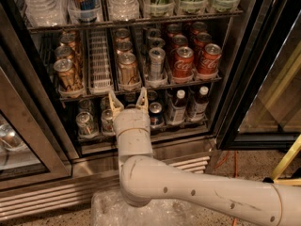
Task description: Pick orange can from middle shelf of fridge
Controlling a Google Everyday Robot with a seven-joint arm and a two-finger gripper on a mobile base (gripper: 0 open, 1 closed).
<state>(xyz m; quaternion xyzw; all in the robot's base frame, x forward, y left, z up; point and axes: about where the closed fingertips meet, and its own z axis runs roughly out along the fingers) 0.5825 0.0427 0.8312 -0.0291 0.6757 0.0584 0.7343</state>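
**Two orange cans up front, and the gripper is sitting low**

The robot's gripper point(127, 100) is inside the open fridge point(237, 93), fingers spread wide with nothing between them. It sits just under the front rail of the middle shelf point(99, 62), right in front of the lower cans point(107, 120). The orange can point(127, 68) it seems lined up with is directly above it. That can is upright and first in its lane, with a silver can point(156, 62) just to its right and a bare white lane on its left.

Stuff that could bite it from here, as a guess:

- Height. The fingers are below the can's body, so driving straight in would put them among the lower cans. It has to rise first, and the fingertips could clip the rail on the way up.
- Tight right side. The silver can is close, so a wide-open finger could shove it or jam against the divider.
- Drift. Sliding right ends up on the silver can or the red cans point(182, 61). Sliding left just finds the empty lane, and the other orange can point(66, 74) sits well beyond that.
- Depth. More cans stand behind the front one, and pushing in too far would knock the row back.
- Pulling out. The lane looks to have a front lip, so a can dragged out without a lift could snag and slip from the pinch.
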